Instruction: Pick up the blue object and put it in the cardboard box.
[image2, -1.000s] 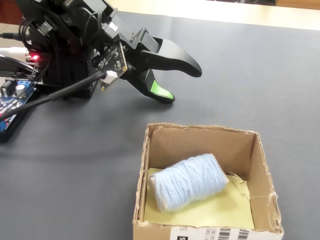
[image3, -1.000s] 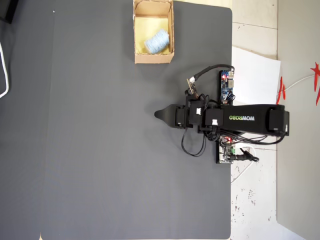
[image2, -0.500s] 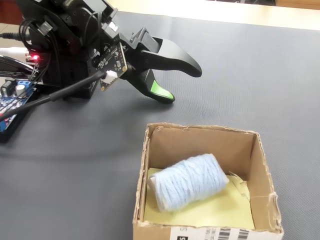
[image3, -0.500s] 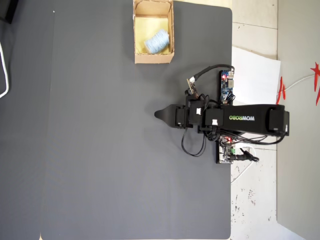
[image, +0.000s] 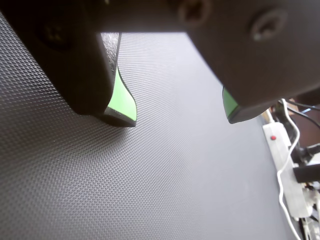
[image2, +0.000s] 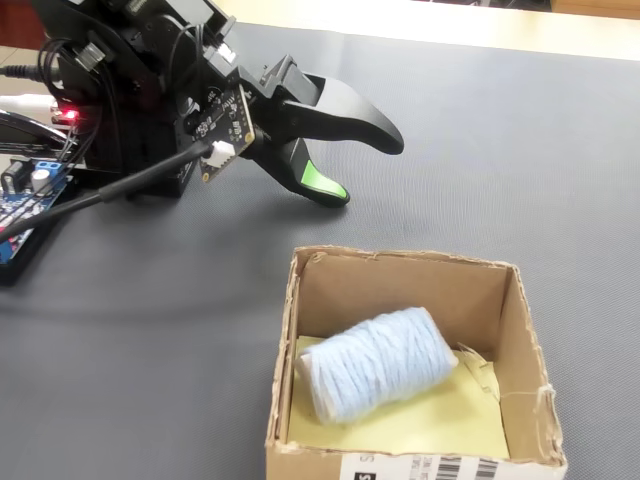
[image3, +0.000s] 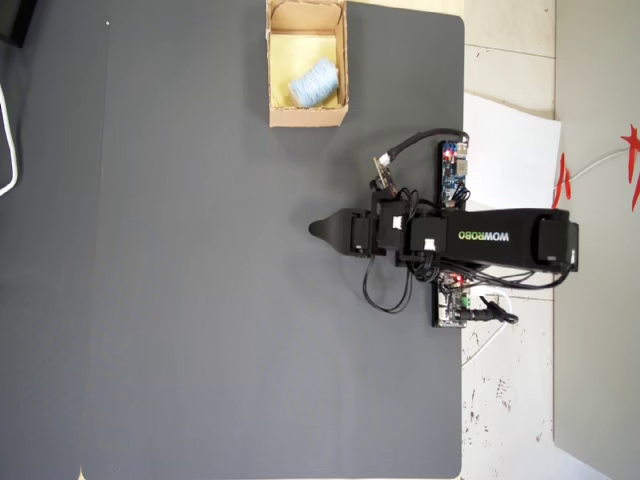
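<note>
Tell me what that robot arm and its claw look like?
The arm is black plastic with white WOWROBO lettering. Black cables loop around it, and a small circuit board sits near the wrist. The claw has two black curved fingers with bright green pads on their inner faces. A red light glows at the base.

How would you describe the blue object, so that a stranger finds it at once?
On the dark grey mat stands an open cardboard box, apart from the arm. The blue object lies on its side on the box's yellow floor: a pale blue, ribbed roll, the only thing inside.
</note>
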